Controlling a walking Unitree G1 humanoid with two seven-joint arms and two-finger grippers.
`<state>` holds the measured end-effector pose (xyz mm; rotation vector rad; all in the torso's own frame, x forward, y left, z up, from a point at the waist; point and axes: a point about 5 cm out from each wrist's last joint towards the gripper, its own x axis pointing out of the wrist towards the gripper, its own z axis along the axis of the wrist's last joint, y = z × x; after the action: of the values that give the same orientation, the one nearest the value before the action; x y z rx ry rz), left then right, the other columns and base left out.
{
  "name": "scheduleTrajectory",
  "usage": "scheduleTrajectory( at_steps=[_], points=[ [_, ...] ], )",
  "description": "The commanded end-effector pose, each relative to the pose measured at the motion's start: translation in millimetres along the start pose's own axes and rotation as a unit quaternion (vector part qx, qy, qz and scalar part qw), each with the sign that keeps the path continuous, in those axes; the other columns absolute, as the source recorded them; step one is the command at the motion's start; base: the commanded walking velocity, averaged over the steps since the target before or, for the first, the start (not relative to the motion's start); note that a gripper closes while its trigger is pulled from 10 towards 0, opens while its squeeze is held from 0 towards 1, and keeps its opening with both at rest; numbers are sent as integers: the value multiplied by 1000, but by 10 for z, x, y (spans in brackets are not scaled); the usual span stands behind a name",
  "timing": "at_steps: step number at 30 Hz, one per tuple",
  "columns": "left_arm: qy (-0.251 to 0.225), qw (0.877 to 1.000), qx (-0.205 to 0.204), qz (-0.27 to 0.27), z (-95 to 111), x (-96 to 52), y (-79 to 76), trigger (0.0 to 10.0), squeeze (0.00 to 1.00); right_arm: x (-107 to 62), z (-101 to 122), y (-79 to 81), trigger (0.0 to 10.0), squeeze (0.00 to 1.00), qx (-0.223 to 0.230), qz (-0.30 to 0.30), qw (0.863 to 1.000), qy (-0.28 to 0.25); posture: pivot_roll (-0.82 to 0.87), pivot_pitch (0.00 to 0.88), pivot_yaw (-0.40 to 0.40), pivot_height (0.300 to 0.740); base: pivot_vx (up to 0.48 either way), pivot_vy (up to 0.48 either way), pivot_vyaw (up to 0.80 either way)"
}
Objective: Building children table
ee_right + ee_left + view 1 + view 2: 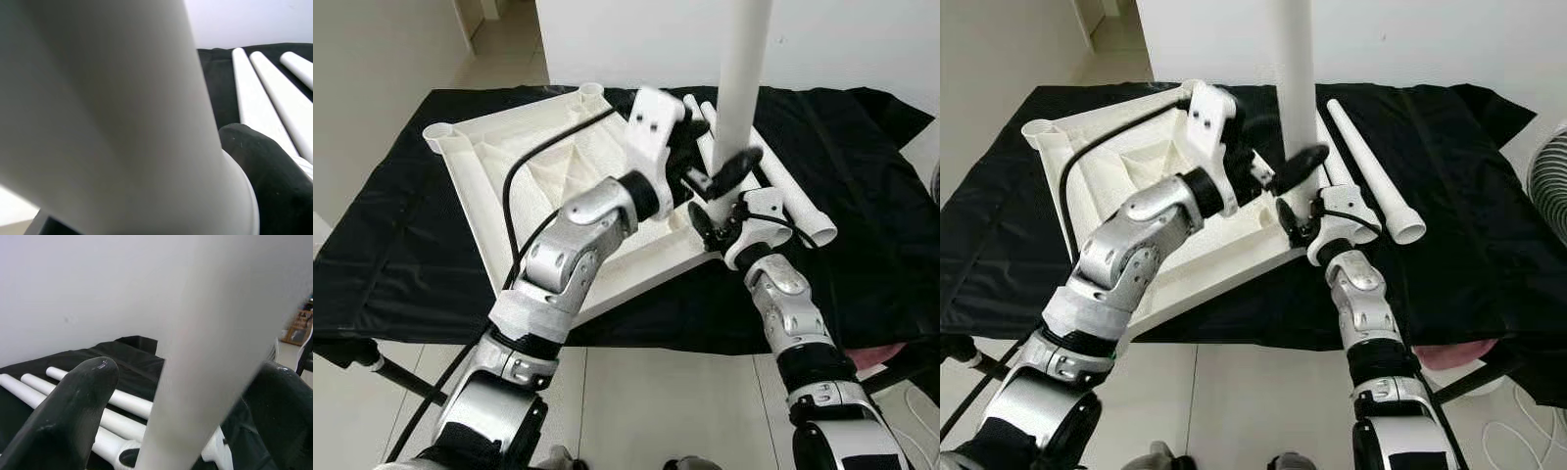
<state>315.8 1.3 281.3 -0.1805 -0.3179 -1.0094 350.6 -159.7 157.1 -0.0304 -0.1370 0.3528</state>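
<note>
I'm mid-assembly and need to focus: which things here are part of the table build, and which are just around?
In the job:
upright leg, held by the right gripper
tabletop, upside down
spare legs

Just around:
black cloth
fan
pink item

Bright, even daylight in both eye views, sharp except for the left gripper's moving fingers. Soft sheen on the black cloth [401, 245] toward 9 o'clock; glints on the silver arms. Shadows faint. Blown-out white on the upright leg [741, 78]. Wrist views soft: leg [210, 357] blurred, fingertip [73, 401] out of focus with a small highlight.
</note>
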Motion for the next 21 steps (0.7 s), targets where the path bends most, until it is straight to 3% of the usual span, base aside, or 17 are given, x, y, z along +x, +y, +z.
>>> scheduleTrajectory(
  at_steps=[1,6,7,8,9,14,21],
  points=[
    [3,1000,-9,21,6,31,40,10000,0,11,11,53,10000,0,2,15,1000,-1,-142,40,76,740,0,0,0],
    [0,999,-13,33,34,84,50,10000,0,16,3,53,10000,0,-1,15,1000,3,-146,39,79,740,0,0,0],
    [-3,999,-21,40,45,96,59,6157,0,15,1,51,10000,0,-2,15,1000,4,-149,37,80,740,0,0,0],
    [-3,999,-21,40,45,96,59,6157,0,15,1,51,10000,0,-2,15,1000,4,-149,37,80,740,0,0,0],
    [-10,998,-33,47,63,107,74,0,0,14,2,50,10000,0,-1,14,1000,4,-149,37,80,740,0,0,0],
    [-22,997,-54,58,107,123,104,0,0,9,-1,48,10000,0,1,12,1000,6,-150,34,78,740,0,0,0],
    [-9,997,-14,75,96,155,102,0,0,18,-15,79,10000,0,-6,11,1000,8,-151,26,69,740,0,0,0]
  ],
)
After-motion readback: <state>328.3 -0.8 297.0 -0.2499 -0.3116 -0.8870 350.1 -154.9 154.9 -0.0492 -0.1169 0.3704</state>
